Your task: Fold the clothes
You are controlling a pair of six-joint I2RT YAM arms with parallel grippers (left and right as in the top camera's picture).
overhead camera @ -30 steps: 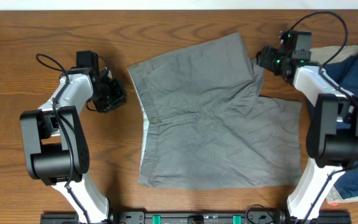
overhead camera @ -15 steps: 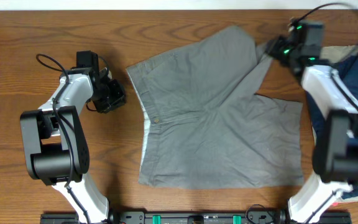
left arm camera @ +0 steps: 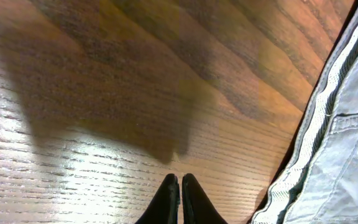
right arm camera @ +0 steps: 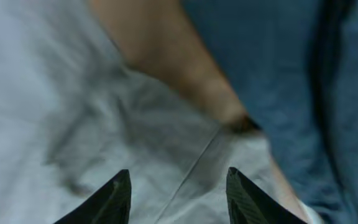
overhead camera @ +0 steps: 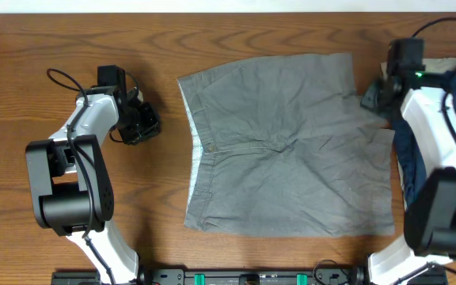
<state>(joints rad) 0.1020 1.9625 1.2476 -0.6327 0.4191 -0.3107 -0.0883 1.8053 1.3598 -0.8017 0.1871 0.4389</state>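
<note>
The grey shorts (overhead camera: pixel 287 154) lie flat in the middle of the table, waistband to the left and both legs to the right. My right gripper (overhead camera: pixel 373 99) is open over the hem of the upper leg, at the shorts' right edge. In the right wrist view its fingertips (right arm camera: pixel 122 186) stand wide apart above grey fabric (right arm camera: pixel 73 93), with nothing between them. My left gripper (overhead camera: pixel 145 123) is shut and empty on bare wood, left of the waistband. In the left wrist view the gripper (left arm camera: pixel 180 182) points at the wood, with the waistband's pale lining (left arm camera: pixel 316 137) at the right.
A pile of other clothes, with dark blue cloth (overhead camera: pixel 450 150) on top, lies at the table's right edge behind the right arm; it also shows in the right wrist view (right arm camera: pixel 303 68). Brown wooden table (overhead camera: pixel 38 63) surrounds the shorts.
The right gripper moved right and down, drawing the folded upper leg out flat. The shorts shifted a little to the right. The left arm has not moved.
</note>
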